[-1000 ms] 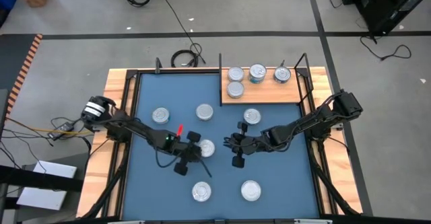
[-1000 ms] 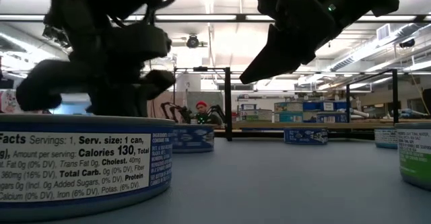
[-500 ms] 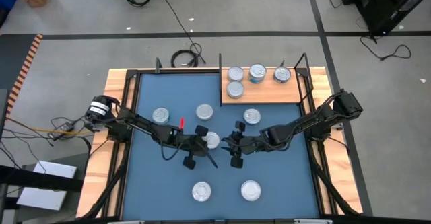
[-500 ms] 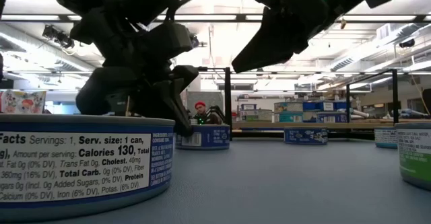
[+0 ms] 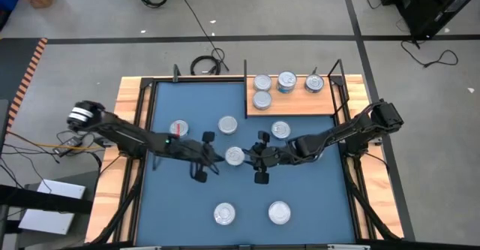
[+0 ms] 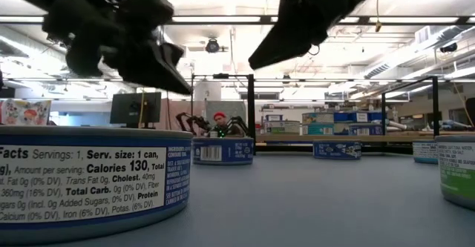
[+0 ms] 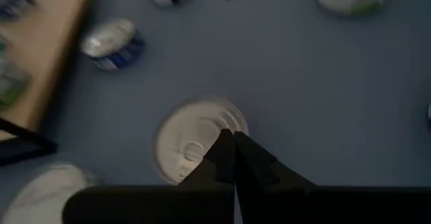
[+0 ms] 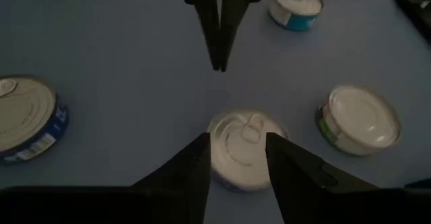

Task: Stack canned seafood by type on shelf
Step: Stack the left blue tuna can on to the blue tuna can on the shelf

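Tin (image 8: 244, 148) below right end effector (image 8: 237, 158) fingers; high view shows gap.

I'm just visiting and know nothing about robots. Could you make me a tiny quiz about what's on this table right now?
1. How many tins stand on the wooden shelf?
2. True or false: the left gripper has its fingers spread wide.
3. The right gripper is: A) open above the centre tin; B) clamped on a tin; C) over the shelf.

Key:
1. Four.
2. False; its fingers are shut together, above the same centre tin.
3. A.
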Robot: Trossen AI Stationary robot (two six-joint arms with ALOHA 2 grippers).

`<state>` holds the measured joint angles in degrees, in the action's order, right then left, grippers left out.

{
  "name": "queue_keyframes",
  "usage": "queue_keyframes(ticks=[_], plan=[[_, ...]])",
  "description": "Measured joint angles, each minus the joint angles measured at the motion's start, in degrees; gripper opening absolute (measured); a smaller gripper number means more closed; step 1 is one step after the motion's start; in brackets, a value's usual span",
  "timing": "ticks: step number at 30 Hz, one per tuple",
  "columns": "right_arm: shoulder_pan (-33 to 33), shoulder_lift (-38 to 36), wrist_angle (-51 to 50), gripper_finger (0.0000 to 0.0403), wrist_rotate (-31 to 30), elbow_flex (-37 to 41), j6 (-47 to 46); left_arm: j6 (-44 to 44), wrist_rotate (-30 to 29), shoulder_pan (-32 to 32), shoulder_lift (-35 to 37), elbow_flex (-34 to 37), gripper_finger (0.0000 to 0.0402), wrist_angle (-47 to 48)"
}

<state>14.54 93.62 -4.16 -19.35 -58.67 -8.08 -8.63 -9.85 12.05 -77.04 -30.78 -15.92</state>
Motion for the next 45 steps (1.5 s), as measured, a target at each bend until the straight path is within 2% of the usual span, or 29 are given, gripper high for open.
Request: queue_keyframes(ticks=[8,15,22,29,36,45], plan=[[-1.22,1.16,-4.89,0.015,1.64,-5.6,2.16,1.38,-0.03,-1.72,11.42,10.44,0.0,-13.77],[-1.7,10.54,-15.71,0.0149,3.33,-15.23,5.36,1.69,-0.04,-3.82,13.04,16.08,0.0,-25.7],[-1.38,17.99,-23.29,0.0149,6.26,-21.94,8.97,1.51,-0.16,-4.18,12.97,17.0,0.0,-26.44],[-1.24,21.54,-24.16,0.0146,8.56,-22.78,14.37,1.3,-0.21,-4.19,12.97,17.0,0.0001,-26.62],[-2.25,21.66,-24.39,0.012,7.17,-21.95,16.41,1.25,-0.64,-4.19,12.97,17.0,0.0001,-26.42],[-3.01,21.73,-24.12,0.0091,8.73,-21.93,20.13,1.24,-0.83,-4.19,12.92,17.0,0.0001,-26.12]])
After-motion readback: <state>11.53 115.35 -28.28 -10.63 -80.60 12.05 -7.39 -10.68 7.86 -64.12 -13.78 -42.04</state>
